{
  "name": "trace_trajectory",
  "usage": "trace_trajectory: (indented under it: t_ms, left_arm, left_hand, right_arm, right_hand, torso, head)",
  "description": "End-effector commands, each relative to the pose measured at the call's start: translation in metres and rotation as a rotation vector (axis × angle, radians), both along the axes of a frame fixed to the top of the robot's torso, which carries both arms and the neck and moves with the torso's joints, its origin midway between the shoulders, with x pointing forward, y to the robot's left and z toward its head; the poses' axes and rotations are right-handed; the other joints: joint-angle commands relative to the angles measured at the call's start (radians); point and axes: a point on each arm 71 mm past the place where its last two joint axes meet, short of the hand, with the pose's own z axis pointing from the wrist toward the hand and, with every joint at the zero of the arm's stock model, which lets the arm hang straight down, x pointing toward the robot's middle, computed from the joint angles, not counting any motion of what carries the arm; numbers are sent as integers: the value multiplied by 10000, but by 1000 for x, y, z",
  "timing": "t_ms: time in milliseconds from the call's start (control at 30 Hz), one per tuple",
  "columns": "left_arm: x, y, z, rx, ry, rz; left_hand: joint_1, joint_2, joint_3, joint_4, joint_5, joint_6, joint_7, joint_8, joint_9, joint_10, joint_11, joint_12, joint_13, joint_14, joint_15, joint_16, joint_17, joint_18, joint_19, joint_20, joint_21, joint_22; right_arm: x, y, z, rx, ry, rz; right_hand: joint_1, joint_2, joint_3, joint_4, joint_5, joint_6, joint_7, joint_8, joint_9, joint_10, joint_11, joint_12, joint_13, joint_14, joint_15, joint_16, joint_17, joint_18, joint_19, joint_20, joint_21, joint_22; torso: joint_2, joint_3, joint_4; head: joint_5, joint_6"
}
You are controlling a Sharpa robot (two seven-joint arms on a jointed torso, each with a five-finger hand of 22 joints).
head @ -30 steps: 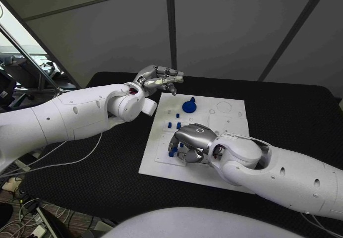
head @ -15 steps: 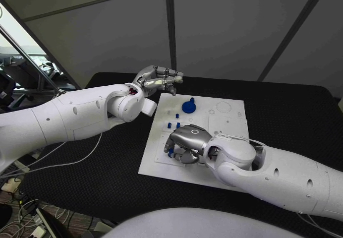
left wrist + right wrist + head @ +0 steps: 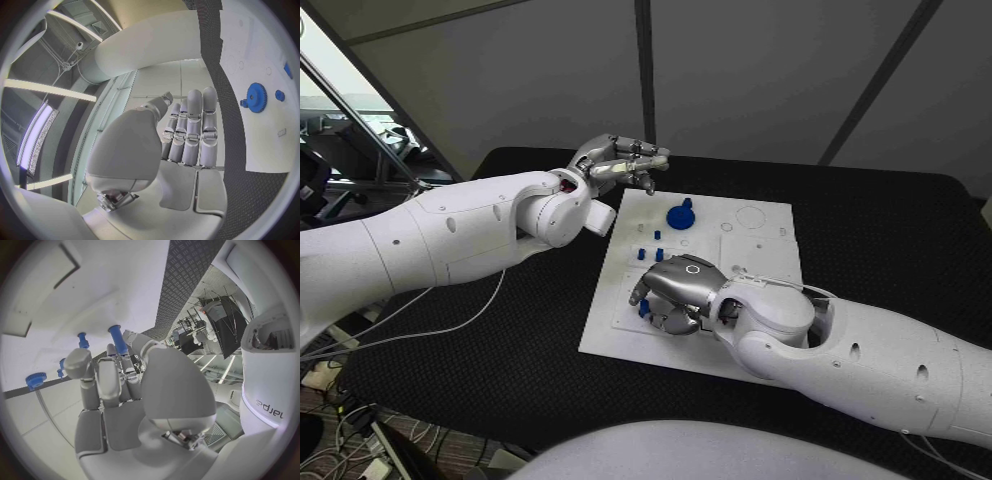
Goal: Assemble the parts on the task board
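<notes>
Now shifting right hand (image 3: 678, 290) leftward over task board (image 3: 759, 240), opening fingers around blue peg (image 3: 117, 338) | left hand (image 3: 620, 158) hovering beyond board, fingers pressed together, holding nothing | blue gear (image 3: 681, 215) seated | peg insertion pending.

Matt white task board (image 3: 759, 255), glossy blue plastic parts (image 3: 681, 215), textured black table (image 3: 891, 220)

Your white task board (image 3: 762, 255) lies flat on the table. A blue gear (image 3: 681, 215) sits on its far part, with small blue pegs (image 3: 655, 237) standing upright just nearer; another blue peg (image 3: 645, 309) shows at the left edge.
</notes>
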Motion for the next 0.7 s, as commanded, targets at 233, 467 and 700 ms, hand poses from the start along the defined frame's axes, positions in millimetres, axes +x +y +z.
trace_trajectory:
  t_ms: [233,467,700]
  left_arm:
    - [0,0,0,-33,98,-105]
    - [0,3,0,-3,113,-56]
    - [-1,7,1,-4,-110,152]
  left_hand:
    - [13,101,-48,-31,3,-69,-10,14,-9,-75,13,34,-12,-38,29,-34,-12,-55,-27,23,-59,-12]
    - [13,101,-48,-31,3,-69,-10,14,-9,-75,13,34,-12,-38,29,-34,-12,-55,-27,23,-59,-12]
    - [42,132,-48,-50,7,-57,-21,44,1,-69,4,76,-4,-43,25,-32,-23,-53,-25,26,-67,-19]
  right_arm:
    - [-2,-9,16,1918,-766,-201]
    - [-1,-47,28,2888,-410,-1067]
    - [22,-119,39,3282,1441,-3845]
  right_hand:
    - [-68,-86,-545,-28,54,-517,-77,-16,-6,-597,22,206,51,-16,64,-339,-485,188,-415,22,-538,-615]
    - [-218,-36,-1069,168,213,-463,-52,67,39,-401,-43,753,111,-159,20,-727,-1022,276,-668,-2,-967,-1088]
    - [-732,82,-1490,721,396,469,-356,508,210,2617,-659,2405,779,403,-430,443,554,-131,835,-321,486,717]
  torso:
    - [-5,11,-8]
    - [-22,-1,-26]
    - [-72,-49,-97]
  head:
    - [-38,40]
    - [-223,170]
    - [-960,607]
